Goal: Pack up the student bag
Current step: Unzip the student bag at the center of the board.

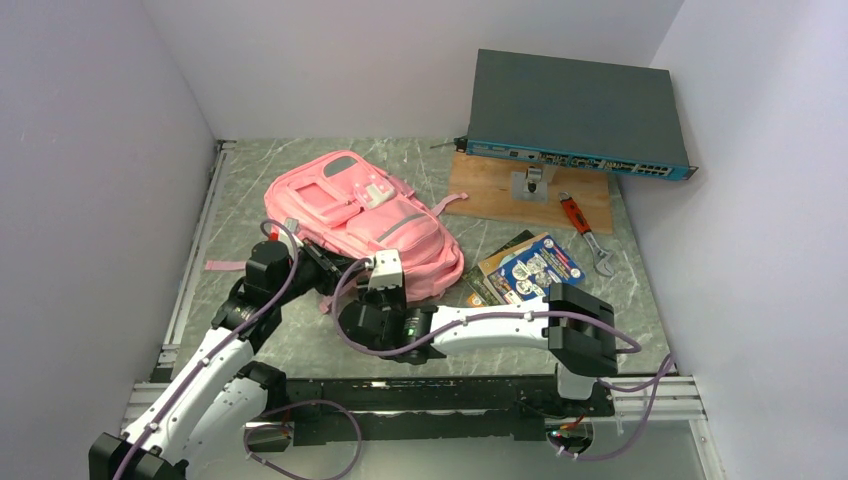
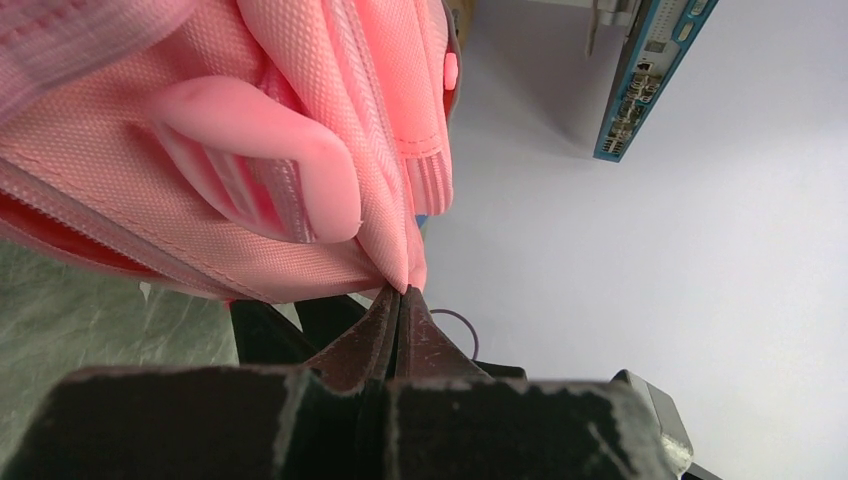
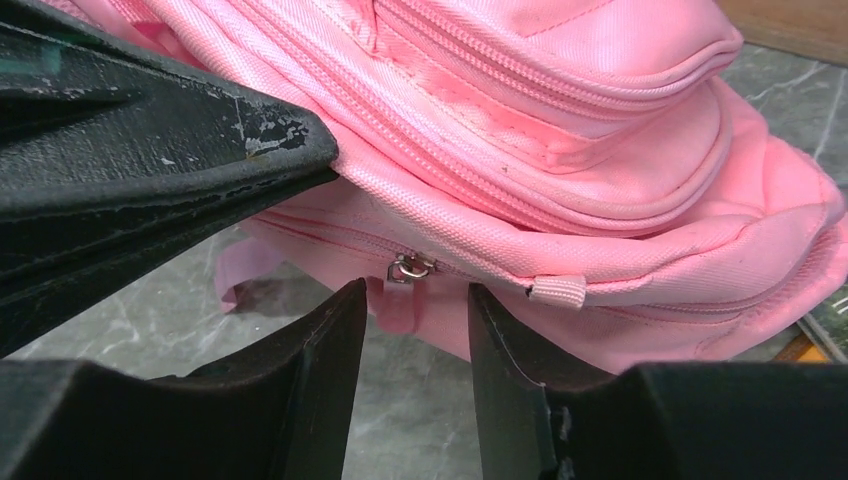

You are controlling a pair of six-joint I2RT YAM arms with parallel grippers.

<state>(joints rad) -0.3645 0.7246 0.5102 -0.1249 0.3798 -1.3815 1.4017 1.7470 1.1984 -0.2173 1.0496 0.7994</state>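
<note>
Pink fabric is filling both wrist views: the student bag (image 1: 365,215) is lying on the tabletop (image 1: 640,300) left of centre, just ahead of both arm bases. In the overhead view its long axis is running diagonally from far left to near right.

Your left end effector (image 2: 400,300) is pinching a fold at the bag's near edge, its jaws pressed together with only the tip of the fabric between them. Your right end effector (image 3: 415,300) is standing open to a moderate gap and gripping nothing. The zipper pull (image 3: 412,267) is sitting straight ahead of that gap, just beyond the fingertips and not yet between them.

That is the relation you are working with. The pull is lying directly forward of the right end effector, on a zip line running roughly crosswise to its approach. So the right arm is the nearer one for it, while the left is anchoring the cloth. By the look of it, you are setting up to unzip the bag.

Off to the right, near the bag's corner, some booklets (image 1: 530,268) are lying, with a wrench (image 1: 588,228) farther back.
</note>
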